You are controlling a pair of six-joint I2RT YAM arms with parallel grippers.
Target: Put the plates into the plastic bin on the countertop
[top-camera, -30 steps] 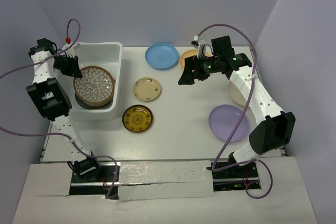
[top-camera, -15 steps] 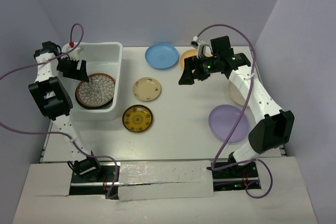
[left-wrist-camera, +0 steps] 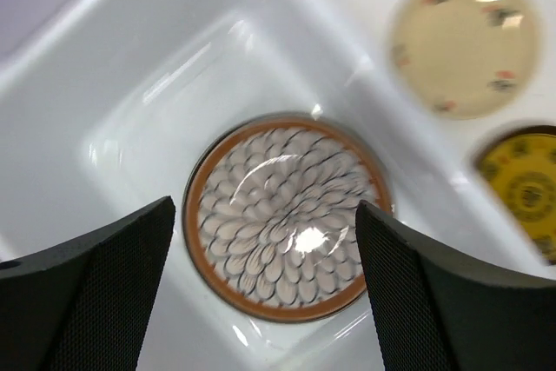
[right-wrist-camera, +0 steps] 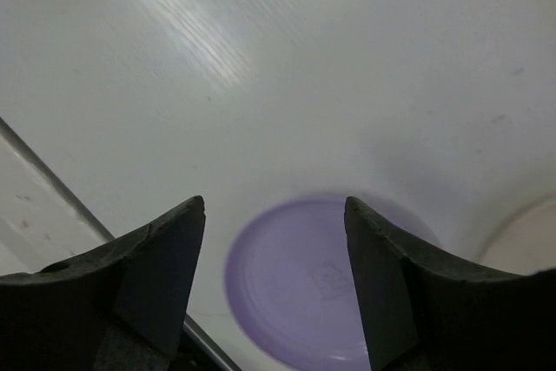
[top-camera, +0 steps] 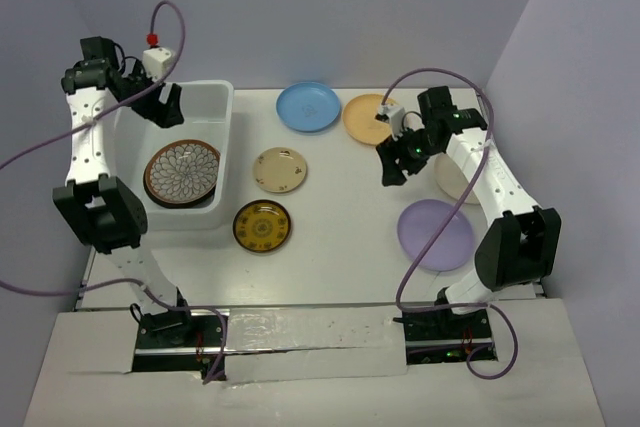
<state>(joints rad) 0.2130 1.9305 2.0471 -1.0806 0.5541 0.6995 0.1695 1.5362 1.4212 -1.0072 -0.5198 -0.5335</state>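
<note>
The white plastic bin stands at the left of the countertop. A brown-white floral plate lies flat inside it, on a dark plate of which only the edge shows. My left gripper hangs open above the bin's far end, and its wrist view looks down on the floral plate between empty fingers. The blue, orange, small cream, gold-patterned and lavender plates lie on the countertop. My right gripper is open above bare countertop near the lavender plate, holding nothing.
A large cream plate lies at the right edge, partly under my right forearm. Purple cables loop over both arms. Pale lilac walls close in the back and sides. A taped strip covers the near edge between the arm bases.
My left gripper let go of the floral plate, which dropped flat into the bin, then rose toward the far end. My right gripper swung from by the orange plate toward the lavender one.
</note>
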